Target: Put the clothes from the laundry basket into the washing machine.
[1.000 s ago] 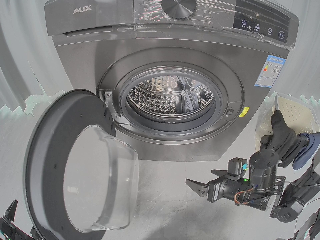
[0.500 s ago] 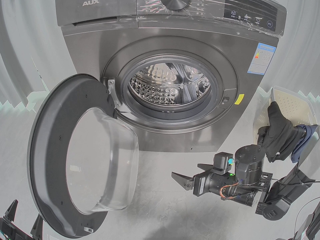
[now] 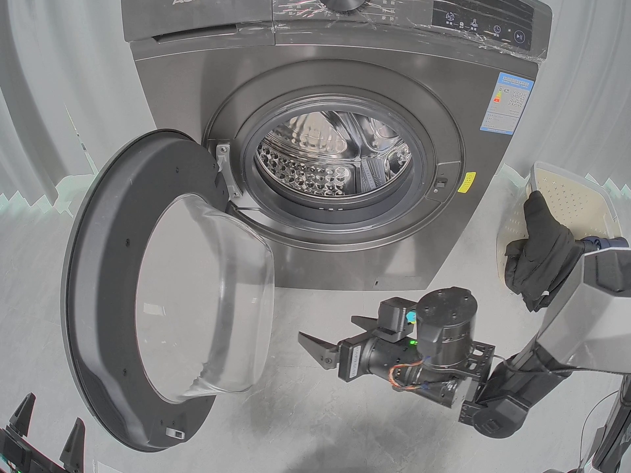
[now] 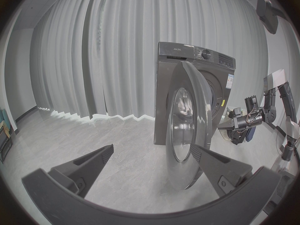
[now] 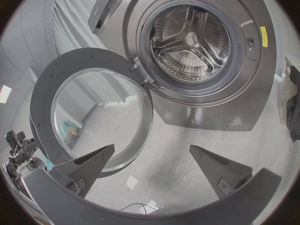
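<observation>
now the empty right gripper (image 3: pixel 327 328) sits farther from the laundry basket (image 3: pixel 573 190).

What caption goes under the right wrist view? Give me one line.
Open right gripper faces the washing machine: door wide open, drum empty, dark clothes draped over the laundry basket.

The washing machine (image 3: pixel 197 93) is dark metallic grey. Its drum (image 3: pixel 309 165) is bright silver, patterned with rows of round holes. The door (image 3: pixel 112 231) is a charcoal ring around clear glass. At the opening's three o'clock is a yellow sticker (image 3: pixel 466 182), and at two o'clock a blue-and-white label (image 3: pixel 506 103). The laundry basket (image 3: pixel 578 195) is cream, peppered with tiny holes. It holds a black garment (image 3: pixel 542 251) and a navy garment (image 3: pixel 601 242). My right pincer (image 3: pixel 327 328) is black.
</observation>
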Available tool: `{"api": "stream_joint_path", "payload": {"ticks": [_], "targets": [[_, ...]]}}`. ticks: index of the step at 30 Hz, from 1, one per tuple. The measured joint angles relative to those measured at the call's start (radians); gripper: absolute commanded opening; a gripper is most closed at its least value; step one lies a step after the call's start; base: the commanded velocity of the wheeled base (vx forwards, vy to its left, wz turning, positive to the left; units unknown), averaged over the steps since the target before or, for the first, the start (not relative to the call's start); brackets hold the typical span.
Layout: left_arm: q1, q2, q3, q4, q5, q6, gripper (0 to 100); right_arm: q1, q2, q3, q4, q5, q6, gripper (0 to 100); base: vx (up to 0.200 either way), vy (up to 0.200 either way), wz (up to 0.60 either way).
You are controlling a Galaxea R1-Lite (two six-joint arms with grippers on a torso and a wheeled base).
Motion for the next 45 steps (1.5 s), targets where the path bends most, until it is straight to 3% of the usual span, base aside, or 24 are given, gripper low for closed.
{"api": "stream_joint_path", "payload": {"ticks": [16,25,32,39,45], "targets": [[0.0,0.0,0.0,0.0,0.001,-0.001,100,0.093,0.226,-0.288,-0.062,-0.013,0.004,100,0.0,0.0,0.0],[0.0,0.0,0.0,-0.001,0.001,0.0,100,0.087,0.251,-0.333,-0.085,-0.015,0.002,100,0.0,0.0,0.0],[0.0,0.0,0.0,-0.001,0.001,0.001,100,0.087,0.272,-0.409,-0.014,-0.015,0.002,100,0.0,0.0,0.0],[0.0,0.0,0.0,-0.001,0.001,0.001,100,0.108,0.332,-0.538,0.059,-0.055,0.002,100,0.0,0.0,0.0],[0.0,0.0,0.0,-0.001,-0.001,0.001,100,0.126,0.398,-0.649,0.043,-0.089,0.003,100,0.0,0.0,0.0]]}}
